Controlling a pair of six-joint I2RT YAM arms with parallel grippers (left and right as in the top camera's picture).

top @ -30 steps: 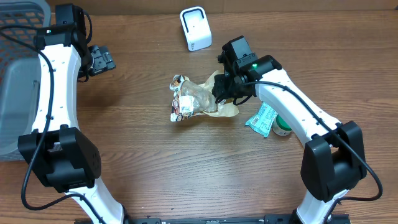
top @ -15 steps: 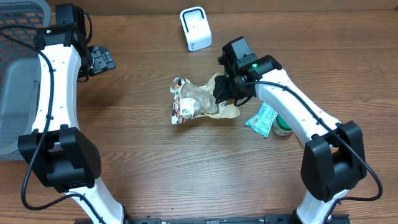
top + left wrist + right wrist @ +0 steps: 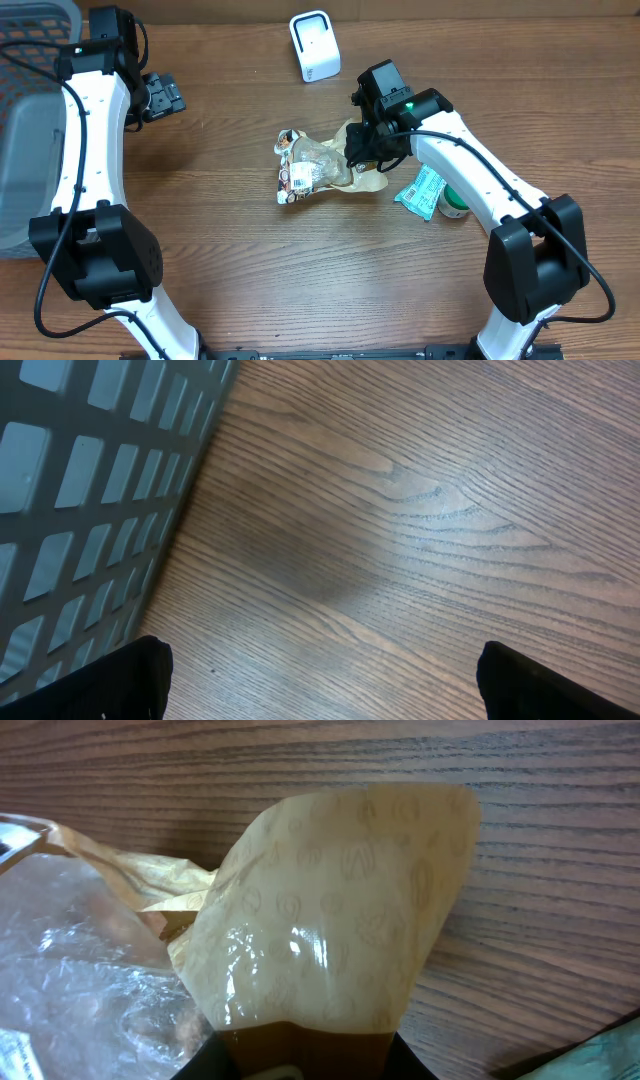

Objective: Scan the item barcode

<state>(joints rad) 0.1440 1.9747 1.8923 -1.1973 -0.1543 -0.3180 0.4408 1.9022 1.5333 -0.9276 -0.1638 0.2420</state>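
One step looks done: the right gripper (image 3: 360, 152) is pinched narrow on the tan edge of the bag (image 3: 312, 166), which hangs above the table (image 3: 230, 260) near the scanner (image 3: 314, 45), on the robot's side of it. Left to do, by my judgement: turn the bag's barcode to the scanner and hold it there. The left gripper (image 3: 165, 97) gapes wide and empty, well left of the scanner. Count: one bag, one scanner, one green packet (image 3: 420, 192) right of the scanner and nearer the robot, one basket (image 3: 20, 140) far left.

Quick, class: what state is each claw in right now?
Left claw: open, holding nothing.
Right claw: closed on the snack bag.
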